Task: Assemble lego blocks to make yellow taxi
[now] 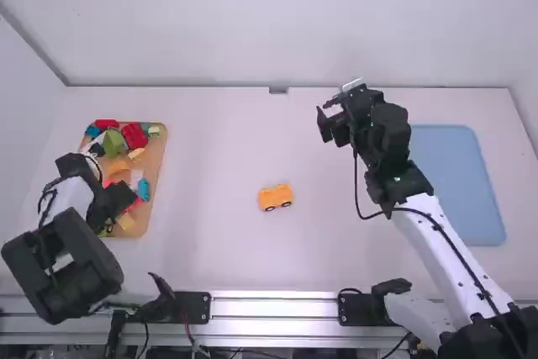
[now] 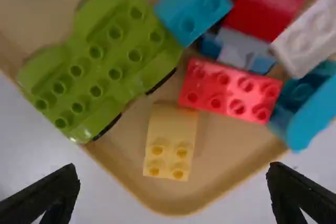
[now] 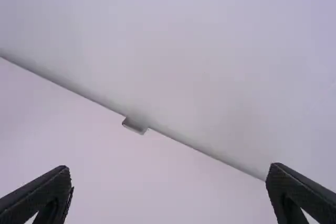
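Note:
My left gripper (image 1: 113,203) is over the near part of the block tray (image 1: 160,157). In its wrist view the left gripper (image 2: 173,195) stands open with nothing between its fingers, above a pale yellow block (image 2: 170,142) near the tray's corner. A red block (image 2: 229,90) and a green car-base piece (image 2: 100,61) lie beside it. An orange-yellow block with dark wheels (image 1: 275,197) sits alone mid-table. My right gripper (image 1: 328,118) is raised over the back right of the table; in its wrist view the right gripper (image 3: 168,195) is open and holds nothing.
Blue (image 2: 194,6), dark red (image 2: 268,3) and white (image 2: 310,35) blocks share the tray. A flat blue mat or tray (image 1: 458,182) lies at the table's right, beside the right arm. A wall (image 1: 286,23) rises behind the table's back edge.

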{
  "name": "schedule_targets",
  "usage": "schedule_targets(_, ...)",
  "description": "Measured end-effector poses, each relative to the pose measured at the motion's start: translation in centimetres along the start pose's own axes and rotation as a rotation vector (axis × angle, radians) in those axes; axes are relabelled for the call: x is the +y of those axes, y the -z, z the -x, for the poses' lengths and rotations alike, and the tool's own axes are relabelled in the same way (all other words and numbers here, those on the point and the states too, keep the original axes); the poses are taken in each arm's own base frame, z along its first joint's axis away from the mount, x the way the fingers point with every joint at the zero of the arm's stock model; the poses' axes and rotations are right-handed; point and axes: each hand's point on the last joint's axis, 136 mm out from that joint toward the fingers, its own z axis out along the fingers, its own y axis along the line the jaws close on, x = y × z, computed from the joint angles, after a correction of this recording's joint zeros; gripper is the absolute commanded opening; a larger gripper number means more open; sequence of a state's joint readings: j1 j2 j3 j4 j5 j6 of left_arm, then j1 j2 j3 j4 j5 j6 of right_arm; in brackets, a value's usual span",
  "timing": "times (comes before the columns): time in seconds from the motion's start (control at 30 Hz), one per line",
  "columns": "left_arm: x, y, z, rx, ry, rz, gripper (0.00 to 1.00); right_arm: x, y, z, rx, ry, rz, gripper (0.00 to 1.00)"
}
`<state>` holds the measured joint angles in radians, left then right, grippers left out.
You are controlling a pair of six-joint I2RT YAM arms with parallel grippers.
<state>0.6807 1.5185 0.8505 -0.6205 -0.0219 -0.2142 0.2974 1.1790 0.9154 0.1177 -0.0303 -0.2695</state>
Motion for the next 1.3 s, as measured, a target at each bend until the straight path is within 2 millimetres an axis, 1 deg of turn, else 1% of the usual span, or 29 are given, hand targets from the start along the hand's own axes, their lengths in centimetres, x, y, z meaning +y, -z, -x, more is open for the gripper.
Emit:
schedule_targets(0.07,0.1,-1.3,-0.7,0.057,0.010,-0.016,0.93,0.0,0.0,0.0,0.000,-0.002,0.002,0.98)
schedule_targets(0.1,0.1,-1.5,-0.7,0.063,0.011,-0.019,0.93,0.0,0.0,0.0,0.000,-0.002,0.002,0.99)
schedule_targets(0.17,-0.3,-2.2,-1.0,0.085,0.004,-0.036,0.88,0.0,0.0,0.1,-0.004,-0.001,0.002,0.99)
schedule_targets(0.27,-0.7,-2.6,-1.3,0.104,-0.008,-0.045,0.83,0.0,0.0,0.2,-0.007,-0.001,0.004,0.99)
schedule_targets(0.37,-1.1,-3.0,-0.8,0.090,-0.015,-0.053,0.79,0.3,0.0,0.2,-0.010,0.000,0.015,0.99)
schedule_targets(0.43,-0.9,-3.4,-1.0,0.100,-0.013,-0.043,0.73,0.3,0.0,0.2,-0.011,-0.001,0.019,0.99)
schedule_targets(0.5,-0.6,-3.8,-1.2,0.115,-0.009,-0.023,0.73,0.3,0.0,0.2,-0.012,0.000,0.021,0.99)
schedule_targets(0.57,-0.3,-4.4,-1.4,0.129,-0.002,-0.006,0.68,0.4,0.0,0.2,-0.012,0.001,0.022,0.98)
schedule_targets(0.6,-0.2,-4.7,-1.4,0.133,0.001,0.003,0.63,0.4,0.0,0.2,-0.012,-0.002,0.022,0.99)
schedule_targets(0.63,-0.2,-4.8,-1.4,0.135,0.002,0.003,0.63,0.4,0.0,0.2,-0.012,0.001,0.024,0.98)
schedule_targets(0.67,-0.3,-4.8,-1.4,0.135,0.002,0.000,0.56,0.4,0.0,0.3,-0.012,0.001,0.025,0.98)
schedule_targets(0.73,-0.4,-4.9,-1.2,0.127,0.002,-0.001,0.43,0.4,0.0,0.3,-0.013,0.000,0.026,0.99)
schedule_targets(0.77,-0.4,-4.9,-1.1,0.123,0.000,-0.002,0.42,0.4,0.0,0.3,-0.013,-0.002,0.025,0.99)
schedule_targets(0.83,-0.4,-4.9,-1.0,0.120,-0.001,-0.001,0.28,0.5,0.0,0.3,-0.013,-0.002,0.027,0.99)
schedule_targets(0.87,-0.4,-4.9,-1.0,0.120,0.003,-0.001,0.26,0.5,0.0,0.3,-0.013,0.000,0.029,0.98)
schedule_targets(0.9,-0.4,-4.9,-1.1,0.120,-0.002,0.001,0.22,0.5,0.0,0.3,-0.013,0.000,0.027,0.98)
schedule_targets(0.97,-0.4,-4.8,-1.0,0.121,0.001,0.004,0.18,0.5,0.0,0.3,-0.014,-0.008,0.030,0.99)
schedule_targets(1.0,-0.3,-4.7,-1.0,0.123,0.001,0.006,0.18,0.5,0.0,0.3,-0.014,-0.010,0.029,0.99)
schedule_targets(1.03,-0.3,-4.5,-1.1,0.137,-0.002,0.012,0.20,0.5,0.0,0.3,-0.014,-0.017,0.029,0.98)
schedule_targets(1.07,-0.2,-4.4,-1.3,0.150,0.001,0.015,0.21,0.5,0.0,0.3,-0.013,-0.020,0.030,0.99)
schedule_targets(1.17,-0.2,-3.4,-1.3,0.184,0.017,0.024,0.16,0.5,0.0,0.3,-0.013,-0.026,0.027,0.99)
schedule_targets(1.2,-0.3,-2.7,-1.1,0.198,0.033,0.029,0.13,0.5,0.0,0.3,-0.013,-0.028,0.030,0.99)
schedule_targets(1.23,-0.3,-2.4,-0.9,0.199,0.037,0.030,0.12,0.5,0.0,0.3,-0.013,-0.028,0.027,0.99)
schedule_targets(1.3,-1.1,-1.4,0.4,0.176,0.048,0.033,0.05,0.5,0.0,0.3,-0.013,-0.029,0.031,0.98)
